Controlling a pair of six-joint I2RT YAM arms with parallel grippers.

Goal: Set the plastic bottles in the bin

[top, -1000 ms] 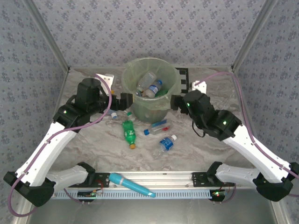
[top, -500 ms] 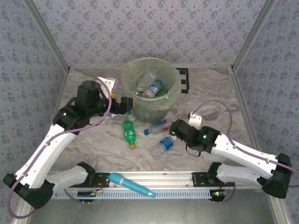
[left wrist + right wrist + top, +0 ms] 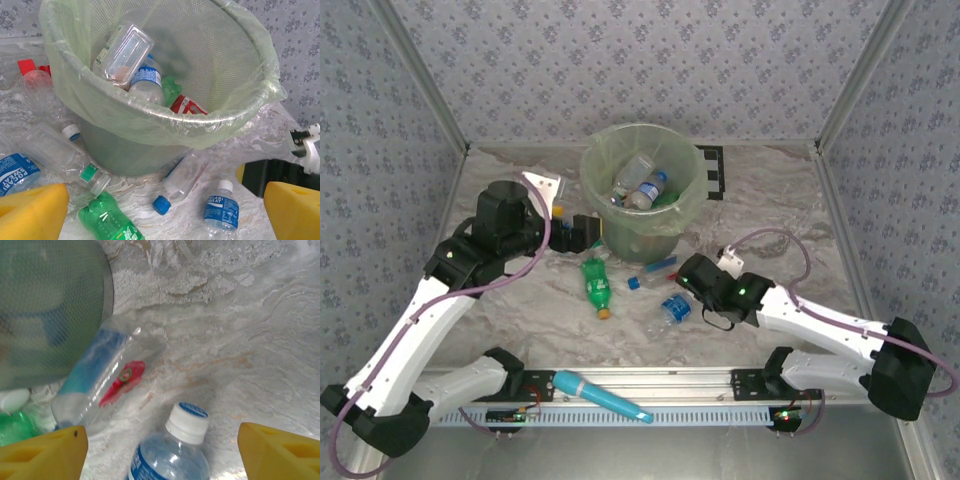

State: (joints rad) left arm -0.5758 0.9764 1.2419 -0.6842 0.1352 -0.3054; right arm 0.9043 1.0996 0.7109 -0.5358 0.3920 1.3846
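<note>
Some bottles (image 3: pixel 132 65) are in the bin (image 3: pixel 250 45), several lie outside; left gripper (image 3: pixel 586 230) open and empty, right gripper (image 3: pixel 160 452) open above a blue-labelled bottle (image 3: pixel 675 308).

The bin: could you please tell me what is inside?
Inside the bin lie a clear bottle, a blue-labelled bottle, a green bottle and a red-labelled bottle; anything beneath them is covered.

In the right wrist view the blue-labelled bottle (image 3: pixel 170 462) runs off the bottom edge, and the bin (image 3: pixel 50 310) is a blur cut by the left and top edges. In the left wrist view the bottom edge cuts the green bottle (image 3: pixel 107 222). From above, the bottles (image 3: pixel 640 185) in the bin are too small to count, perhaps four.
</note>
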